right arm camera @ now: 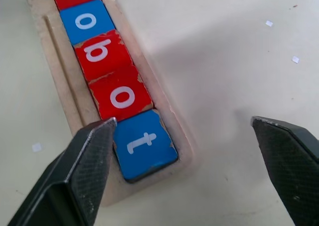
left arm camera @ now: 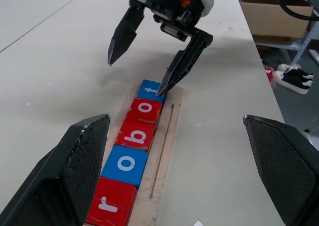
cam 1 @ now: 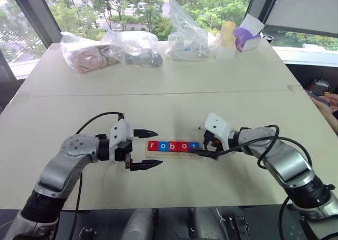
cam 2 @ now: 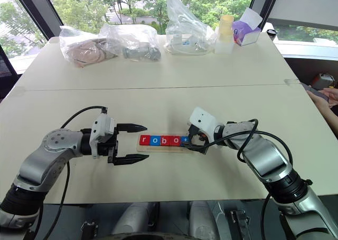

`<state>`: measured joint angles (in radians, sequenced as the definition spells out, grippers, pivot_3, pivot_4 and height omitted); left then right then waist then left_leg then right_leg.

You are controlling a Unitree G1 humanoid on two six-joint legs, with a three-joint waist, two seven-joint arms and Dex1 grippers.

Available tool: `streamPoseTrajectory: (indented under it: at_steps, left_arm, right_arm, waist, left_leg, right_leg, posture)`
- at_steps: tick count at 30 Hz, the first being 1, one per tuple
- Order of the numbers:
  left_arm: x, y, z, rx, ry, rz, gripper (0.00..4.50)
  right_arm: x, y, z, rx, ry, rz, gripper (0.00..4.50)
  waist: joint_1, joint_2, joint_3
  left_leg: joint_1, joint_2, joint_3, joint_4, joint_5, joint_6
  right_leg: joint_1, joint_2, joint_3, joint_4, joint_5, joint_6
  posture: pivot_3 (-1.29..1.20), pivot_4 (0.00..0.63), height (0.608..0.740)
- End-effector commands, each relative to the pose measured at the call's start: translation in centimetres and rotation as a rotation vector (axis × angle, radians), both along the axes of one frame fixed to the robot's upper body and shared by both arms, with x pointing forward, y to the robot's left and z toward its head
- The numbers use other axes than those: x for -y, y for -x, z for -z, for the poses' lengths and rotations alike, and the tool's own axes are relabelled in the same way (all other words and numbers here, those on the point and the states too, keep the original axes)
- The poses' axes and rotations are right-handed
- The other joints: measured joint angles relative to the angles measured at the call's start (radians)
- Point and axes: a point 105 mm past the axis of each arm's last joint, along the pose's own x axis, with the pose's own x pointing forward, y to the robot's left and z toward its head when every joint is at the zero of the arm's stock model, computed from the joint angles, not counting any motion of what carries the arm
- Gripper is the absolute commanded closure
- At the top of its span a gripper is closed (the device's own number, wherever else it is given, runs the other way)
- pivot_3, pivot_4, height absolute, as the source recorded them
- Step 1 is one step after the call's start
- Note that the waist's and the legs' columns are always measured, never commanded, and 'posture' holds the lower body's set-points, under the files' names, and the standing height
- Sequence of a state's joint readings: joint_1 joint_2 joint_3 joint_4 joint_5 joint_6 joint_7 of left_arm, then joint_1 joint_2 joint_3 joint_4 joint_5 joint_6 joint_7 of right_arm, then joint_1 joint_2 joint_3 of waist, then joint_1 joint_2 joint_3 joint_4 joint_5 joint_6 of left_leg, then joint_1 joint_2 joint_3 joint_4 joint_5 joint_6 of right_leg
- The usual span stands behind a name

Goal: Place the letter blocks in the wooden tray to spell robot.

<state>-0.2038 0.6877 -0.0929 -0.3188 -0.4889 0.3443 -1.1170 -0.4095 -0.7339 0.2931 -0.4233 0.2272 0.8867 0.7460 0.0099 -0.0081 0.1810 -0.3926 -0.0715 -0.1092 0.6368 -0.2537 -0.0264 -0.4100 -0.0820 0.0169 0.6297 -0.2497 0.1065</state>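
Observation:
A wooden tray (cam 1: 170,154) lies on the table near its front edge. It holds a row of letter blocks: red r (cam 1: 152,145), blue o (cam 1: 162,145), red b (cam 1: 172,145), red o (cam 1: 182,145) and blue t (cam 1: 193,145), reading "robot". My left gripper (cam 1: 159,148) is open, with its fingers straddling the r end of the tray. My right gripper (cam 1: 199,141) is open at the t end. In the right wrist view one of its fingertips (right arm camera: 102,136) is right beside the blue t (right arm camera: 144,142). Neither gripper holds anything.
Several clear plastic bags (cam 1: 132,47) lie along the far side of the table. A yellow cup (cam 1: 227,36) and a white box (cam 1: 248,36) holding a purple thing stand at the far right. A person's hand (cam 1: 328,103) shows at the right edge.

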Motion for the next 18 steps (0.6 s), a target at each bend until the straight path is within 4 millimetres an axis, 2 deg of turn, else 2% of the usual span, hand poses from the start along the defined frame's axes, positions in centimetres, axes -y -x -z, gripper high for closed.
streamPoseTrajectory:
  at_steps: [1, 5, 10, 14, 18]
  left_arm:
    - [0.1, 0.1, -1.2, 0.046, 0.013, 0.012, 0.00]
    - [0.0, 0.3, -1.1, 0.039, 0.007, 0.011, 0.00]
    - [-1.0, 0.4, -1.1, 0.003, -0.029, -0.017, 0.00]
    - [-1.6, 0.2, -1.4, 0.013, -0.037, -0.040, 0.00]
    - [-3.0, 0.0, -2.1, 0.008, -0.062, -0.085, 0.00]
  right_arm:
    - [-0.1, 0.3, -1.0, 0.030, -0.010, -0.024, 0.05]
    - [0.5, 0.9, -1.9, 0.013, -0.052, 0.002, 0.05]
    - [2.1, 3.7, -3.3, -0.032, -0.087, -0.026, 0.05]
    - [2.5, 5.4, -4.0, -0.066, -0.117, -0.067, 0.05]
    - [2.8, 7.0, -5.7, -0.103, -0.196, -0.135, 0.05]
  waist:
    - [0.000, 0.000, 0.000]
    - [0.000, 0.000, 0.000]
    - [0.003, 0.000, 0.000]
    - [0.000, 0.000, 0.000]
    - [0.000, 0.000, 0.000]
  left_leg:
    - [0.000, 0.000, 0.000, 0.000, 0.000, 0.000]
    - [0.000, 0.000, 0.000, 0.000, 0.000, 0.000]
    - [0.000, 0.000, 0.000, 0.000, 0.000, 0.000]
    - [0.000, 0.000, 0.000, 0.000, 0.000, 0.000]
    - [0.000, 0.001, 0.000, 0.000, 0.000, 0.000]
  right_leg:
    - [0.000, 0.000, 0.000, 0.000, 0.000, 0.000]
    - [0.000, 0.000, 0.000, 0.000, 0.000, 0.000]
    - [0.000, 0.000, 0.000, 0.000, 0.000, 0.000]
    - [0.000, -0.001, 0.000, 0.000, 0.000, 0.000]
    - [0.000, -0.001, 0.000, 0.000, 0.000, 0.000]
  posture:
    - [0.00, 0.150, 0.740]
    - [0.00, 0.150, 0.740]
    - [0.00, 0.150, 0.740]
    - [0.00, 0.150, 0.740]
    - [0.00, 0.150, 0.740]
